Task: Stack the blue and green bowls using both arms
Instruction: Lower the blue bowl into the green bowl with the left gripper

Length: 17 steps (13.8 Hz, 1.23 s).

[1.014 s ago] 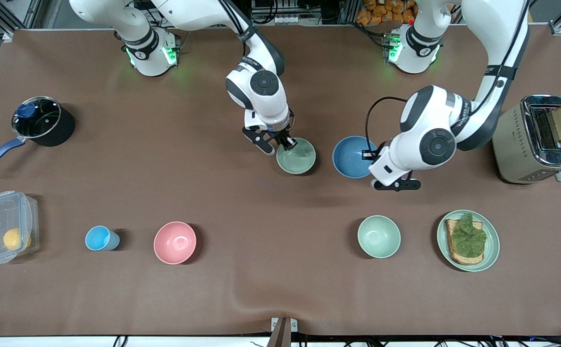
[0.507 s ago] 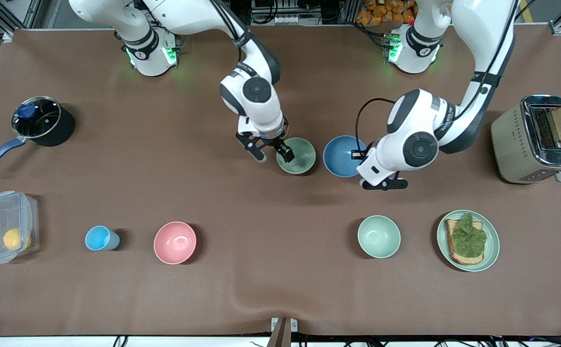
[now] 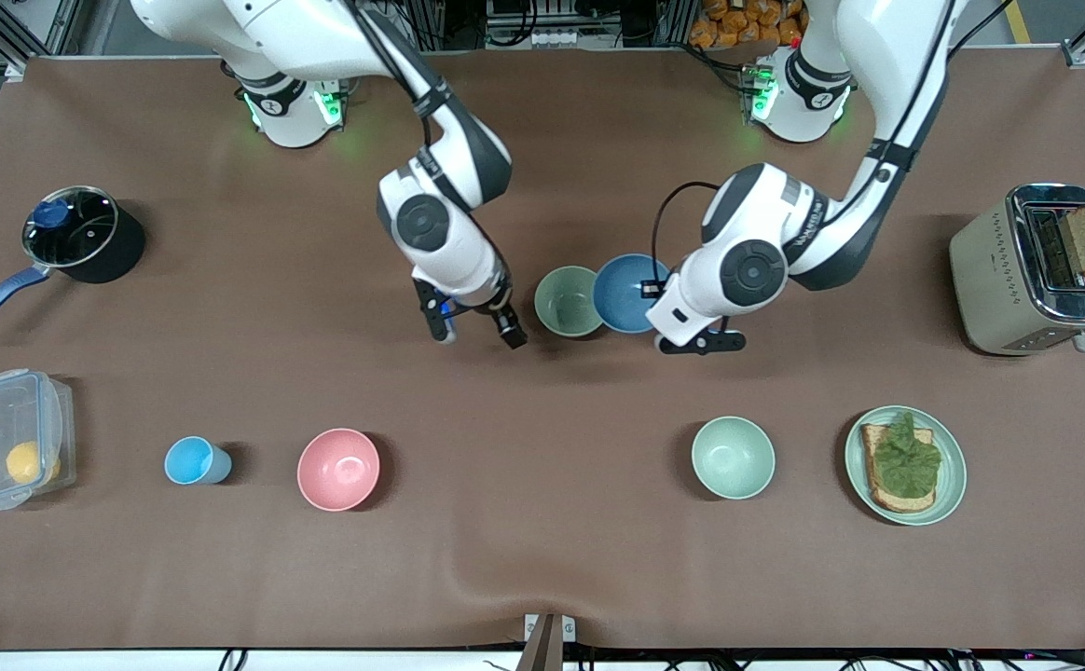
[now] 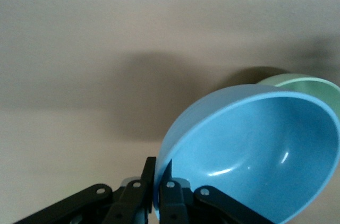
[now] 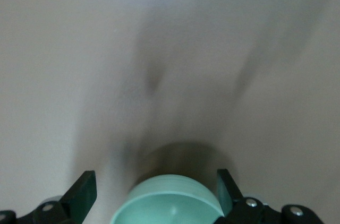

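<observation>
The left gripper's [image 4: 158, 198] fingers [image 4: 169, 195] pinch the rim of the round, matte mid-blue bowl [image 3: 629, 293] — held tilted in the air, its edge only overlapping in view the round, pale sage-green bowl [image 3: 568, 300] at the blue bowl's 9 o'clock. The right gripper's [image 3: 473, 328] fingers [image 5: 85, 191] are spread, released, just beside the green bowl — at its 8 o'clock — above the brown table [image 3: 524, 522].
</observation>
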Each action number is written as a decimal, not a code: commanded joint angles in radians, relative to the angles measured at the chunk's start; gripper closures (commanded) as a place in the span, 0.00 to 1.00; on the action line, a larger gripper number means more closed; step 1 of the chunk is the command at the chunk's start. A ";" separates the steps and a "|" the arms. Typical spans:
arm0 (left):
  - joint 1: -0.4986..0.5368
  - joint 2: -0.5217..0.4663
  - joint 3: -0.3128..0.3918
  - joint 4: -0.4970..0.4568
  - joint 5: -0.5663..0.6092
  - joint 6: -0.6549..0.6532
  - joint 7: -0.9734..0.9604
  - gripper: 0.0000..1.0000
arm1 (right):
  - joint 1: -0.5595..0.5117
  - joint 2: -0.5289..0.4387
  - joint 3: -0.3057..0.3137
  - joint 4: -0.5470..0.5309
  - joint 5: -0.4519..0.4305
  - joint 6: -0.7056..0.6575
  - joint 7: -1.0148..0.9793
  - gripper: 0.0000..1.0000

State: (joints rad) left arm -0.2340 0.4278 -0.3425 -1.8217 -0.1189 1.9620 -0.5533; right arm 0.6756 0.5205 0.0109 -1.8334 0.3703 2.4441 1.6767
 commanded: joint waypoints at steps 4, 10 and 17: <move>-0.064 0.038 0.004 0.009 -0.084 0.066 -0.057 1.00 | -0.027 0.010 0.014 -0.072 0.150 0.096 0.009 0.00; -0.090 0.075 0.005 0.016 -0.080 0.138 -0.108 1.00 | 0.039 0.044 0.014 -0.073 0.243 0.193 0.014 0.00; -0.128 0.135 0.007 0.041 -0.070 0.161 -0.145 1.00 | 0.041 0.044 0.014 -0.086 0.242 0.199 0.006 0.00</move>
State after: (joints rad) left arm -0.3414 0.5393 -0.3425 -1.8169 -0.1810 2.1212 -0.6702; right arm 0.7178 0.5687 0.0189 -1.9087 0.5898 2.6228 1.6810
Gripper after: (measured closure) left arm 0.934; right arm 0.000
